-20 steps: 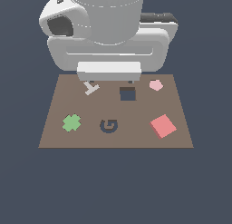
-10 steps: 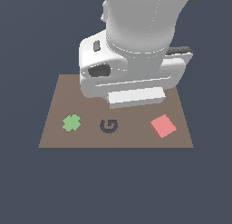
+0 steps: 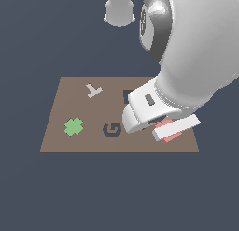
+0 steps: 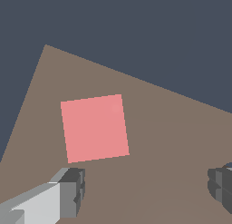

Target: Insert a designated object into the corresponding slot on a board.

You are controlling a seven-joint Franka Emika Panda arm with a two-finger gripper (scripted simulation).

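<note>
The claw (image 4: 145,191) is spread wide and holds nothing, with one finger (image 4: 70,191) near a corner of the red block (image 4: 94,128) and the other finger far off to the side. The red block lies flat on the brown board (image 3: 56,132), near the board's front corner on the exterior view's right, and in that view the arm hides most of it. The block does not sit between the fingers yet, so I think the claw could come down beside it and close on nothing. A finger could also land on top of the block and push it, or knock it off the board, since the edge is close. The block sits a bit turned next to the fingers, so a grip could catch the corners and let it slip. The square hole (image 3: 126,96) is the place for the block, and only a thin dark strip of it shows behind the arm, so I cannot tell if anything is in it. The dark G hole (image 3: 111,130) looks bare. The green cross (image 3: 73,126) and the pale Y piece (image 3: 94,90) lie on the board, well apart from the block.
</note>
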